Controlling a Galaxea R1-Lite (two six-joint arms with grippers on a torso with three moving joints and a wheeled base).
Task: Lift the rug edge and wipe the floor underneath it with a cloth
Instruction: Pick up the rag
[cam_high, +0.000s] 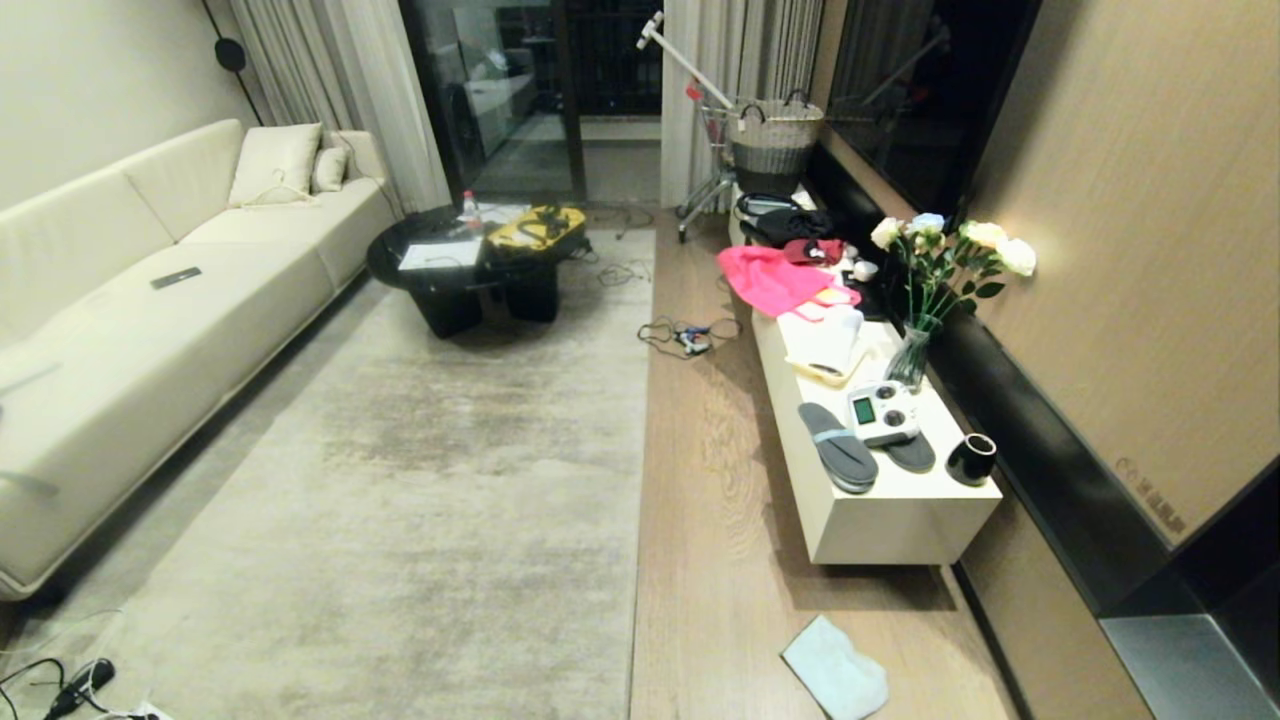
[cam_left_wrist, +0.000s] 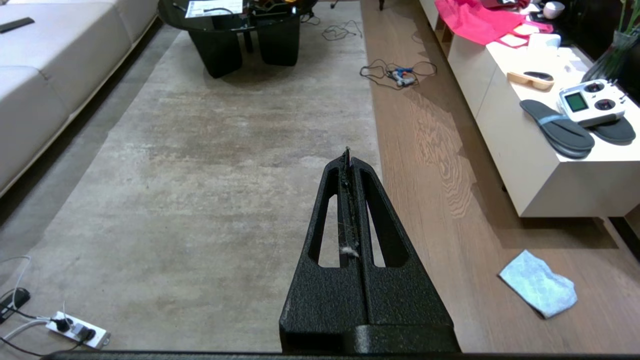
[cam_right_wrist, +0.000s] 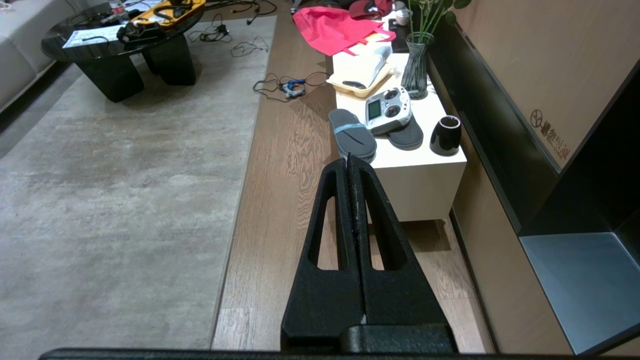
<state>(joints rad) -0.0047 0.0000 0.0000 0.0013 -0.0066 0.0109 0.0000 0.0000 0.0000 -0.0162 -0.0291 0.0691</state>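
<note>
Pale mint-blue, one cloth is laid flat on the floor, near the cabinet's front corner, apart from the flat rug edge. Two grippers, left gripper and right gripper, are pressed closed, empty.

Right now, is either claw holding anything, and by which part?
Nothing. The left claw and right claw are both shut and empty; the cloth lies on the floor.

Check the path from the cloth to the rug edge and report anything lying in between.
Nothing visible lies between them: the cloth sits on bare floor, with only open planks up to the rug edge. The cable tangle is farther down the room.
</note>
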